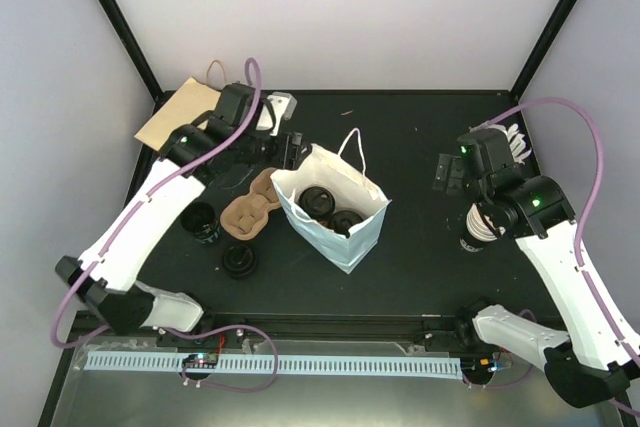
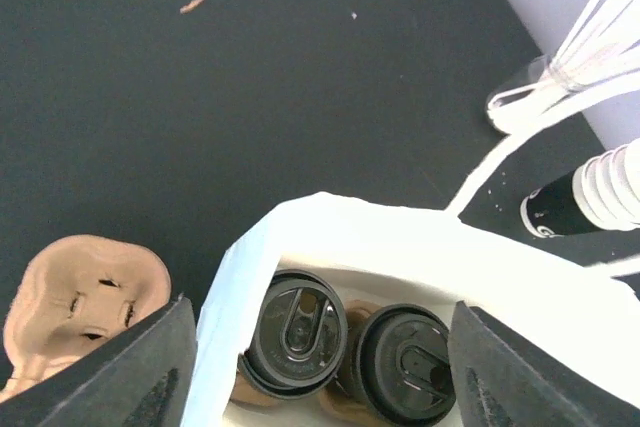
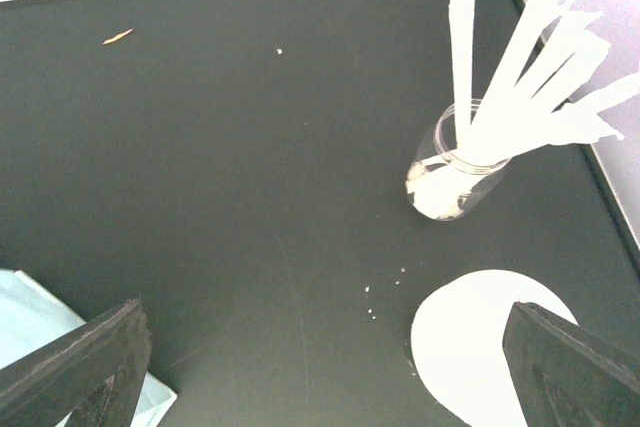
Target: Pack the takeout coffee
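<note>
Where the white paper bag [image 1: 340,237] stands open at the middle of the black table [image 1: 420,257], contents and surroundings list as follows.

- Takeout coffee [image 2: 293,332]: inside the bag, only its round black lid showing from above; the cup wall is hidden.
- Second lidded cup [image 2: 405,362]: in the same bag, just beside the first, lids edge to edge. A brown holder appears to sit under both, though little of it shows.
- Left gripper [image 2: 322,307]: poised over the bag's mouth, jaws spread wide, gripping nothing; the two lids show between its fingers in the wrist view.
- Right gripper [image 3: 325,309]: well apart from the bag on the right side, jaws at full spread, nothing between them.
- Pulp cup carrier [image 1: 250,209]: tan, lying just left of the bag; whether it touches the bag wall cannot be told.
- Loose black lids [image 1: 240,260]: near the carrier, on the near-left side.
- Flat brown paper bag [image 1: 180,112]: far-left corner, partly under the left arm.
- Stack of lidless white cups [image 1: 480,222]: right side, beneath the right arm.
- Glass jar of white stirrers [image 3: 450,177]: far right, upright.
</note>
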You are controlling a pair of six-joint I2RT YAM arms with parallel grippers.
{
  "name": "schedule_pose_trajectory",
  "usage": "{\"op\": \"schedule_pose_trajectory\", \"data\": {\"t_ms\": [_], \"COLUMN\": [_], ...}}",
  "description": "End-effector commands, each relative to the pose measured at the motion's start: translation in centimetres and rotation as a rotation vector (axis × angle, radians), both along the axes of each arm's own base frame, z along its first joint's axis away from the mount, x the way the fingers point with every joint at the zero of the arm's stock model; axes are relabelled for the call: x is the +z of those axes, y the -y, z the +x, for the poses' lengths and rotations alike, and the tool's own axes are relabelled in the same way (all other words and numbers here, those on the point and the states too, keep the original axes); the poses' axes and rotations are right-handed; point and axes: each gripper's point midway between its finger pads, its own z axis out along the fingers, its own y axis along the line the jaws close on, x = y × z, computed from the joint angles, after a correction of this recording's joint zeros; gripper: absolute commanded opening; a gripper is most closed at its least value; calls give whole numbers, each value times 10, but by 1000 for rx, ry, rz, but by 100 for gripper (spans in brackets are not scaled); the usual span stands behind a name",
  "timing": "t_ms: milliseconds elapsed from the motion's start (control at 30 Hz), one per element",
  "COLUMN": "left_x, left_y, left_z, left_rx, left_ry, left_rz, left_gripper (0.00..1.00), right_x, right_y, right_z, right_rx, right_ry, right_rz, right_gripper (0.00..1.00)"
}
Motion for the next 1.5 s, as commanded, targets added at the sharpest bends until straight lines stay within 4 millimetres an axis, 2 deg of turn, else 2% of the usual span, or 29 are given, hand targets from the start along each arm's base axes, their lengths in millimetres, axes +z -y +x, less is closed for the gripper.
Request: {"op": "schedule_pose_trajectory", "data": {"t_ms": [0,200,333,400,500,633,733,867,1000,1233,1467], "left_x": [42,81,90,85,71,52,45,39,27,9,-3], "left_y": [-14,-56,-91,-108,-127,-146,-154,-159,-162,-160,-156], "left_z": [-24,-55,-70,-74,-79,-86,-90,-93,-92,-88,-89], "left_rx": [-22,57,152,208,267,319,340,351,362,353,334], "left_ry": [119,310,394,432,474,518,555,601,623,633,641], "left_rz": [-79,-104,-63,-35,4,47,53,43,63,82,55], "left_gripper": [74,89,93,98,99,99,99,99,99,99,99], "right_x": [3,2,0,-3,-15,-19,-20,-25,-28,-33,-41], "right_y": [17,32,41,46,58,56,61,69,77,80,101], "right_z": [4,12,17,19,24,31,33,41,51,92,129], "right_rx": [-80,-124,-170,-194,-251,-249,-266,-292,-331,-331,-392], "right_ry": [6,-2,-17,-29,-77,-82,-86,-114,-105,-111,-109], "right_rz": [-10,25,9,-10,-45,-21,-26,-26,-23,-36,-96], "right_gripper": [97,88,85,83,76,75,74,63,59,54,54]}}
